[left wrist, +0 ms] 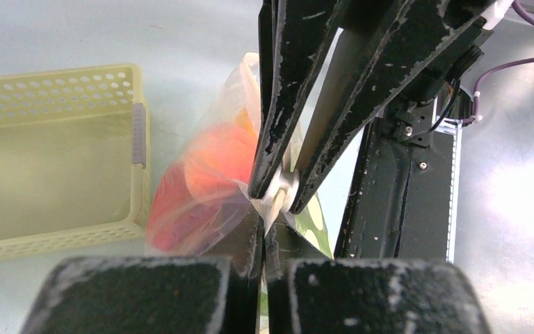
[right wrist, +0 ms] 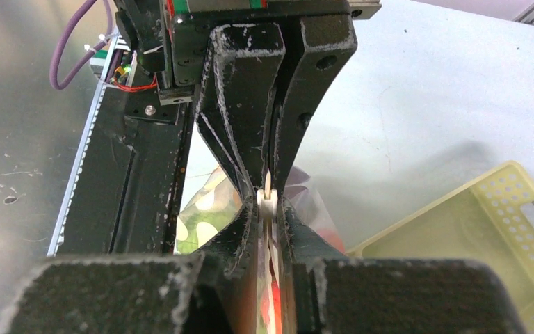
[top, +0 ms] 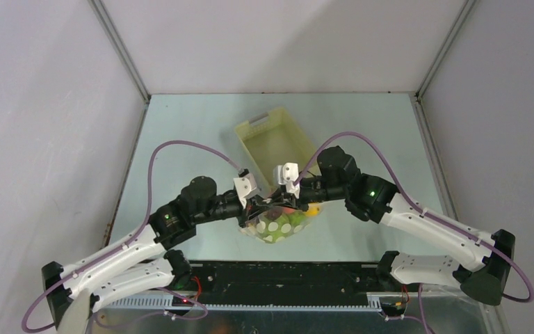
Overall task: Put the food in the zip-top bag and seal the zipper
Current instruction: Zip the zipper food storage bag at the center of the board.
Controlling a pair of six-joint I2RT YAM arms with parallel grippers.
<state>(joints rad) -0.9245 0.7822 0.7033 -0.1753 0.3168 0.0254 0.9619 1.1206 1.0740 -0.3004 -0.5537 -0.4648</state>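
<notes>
Pale green desk [top: 181, 139] between white walls: one yellow basket [top: 271, 142], one zip-top bag [top: 274, 226], two arms.
The bag, with food [left wrist: 208, 167] inside too bunched to count, is just on the basket's near side. The left fingers [left wrist: 139, 296] are fully closed on its top edge; the right fingers [right wrist: 111, 296] meet them tip to tip, pinching the same edge.

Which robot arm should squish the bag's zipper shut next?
Probably the right. Its gripper pinches the zipper just beside the left gripper, which is clamped tight on the zip-top bag like an anchor. So the right could slide along the mouth.
</notes>
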